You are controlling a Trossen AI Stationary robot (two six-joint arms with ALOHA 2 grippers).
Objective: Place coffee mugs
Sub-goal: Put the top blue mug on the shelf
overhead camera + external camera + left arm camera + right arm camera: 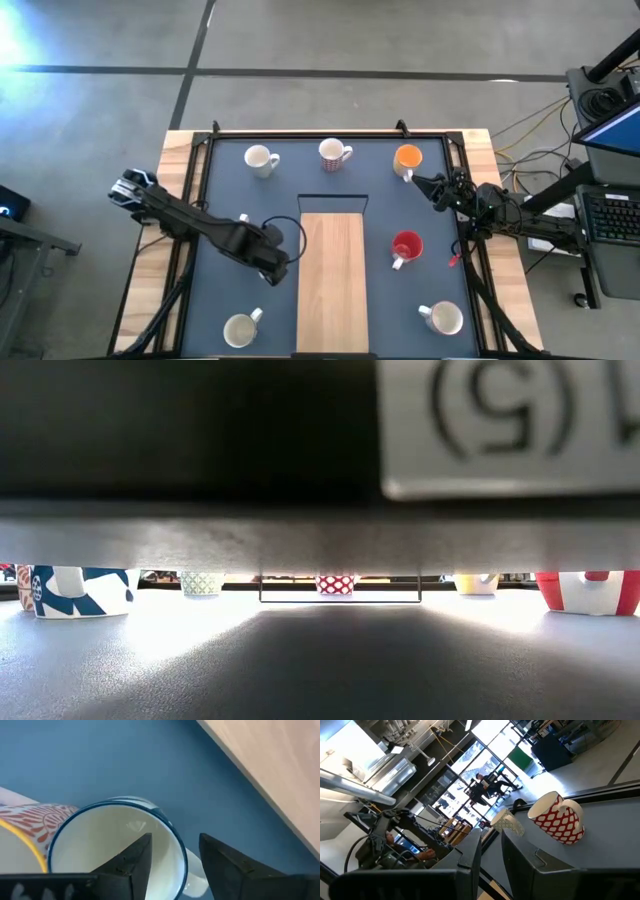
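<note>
Eight coffee mugs stand on the dark mat: white (260, 160), white with a reddish side (334, 154) and orange (407, 160) along the far edge, red (406, 247) right of the board, two white ones (241, 328) (443, 318) near the front, and two under my left arm. My left gripper (275, 260) points down, open, left of the board over a blue-rimmed mug (115, 850). One finger (135, 862) is over the mug's hollow, the other (225, 867) outside its rim (181, 857). Beside that mug is an orange-patterned mug (40, 817). My right gripper (418, 181) waits at the right, slightly open and holding nothing.
A light wooden board (333, 280) lies in the mat's middle, reaching the near edge. A black frame (330, 135) rims the mat. A dark block close to the low camera (300, 450) hides most of that view. Cables and a keyboard (610, 215) lie off the table's right.
</note>
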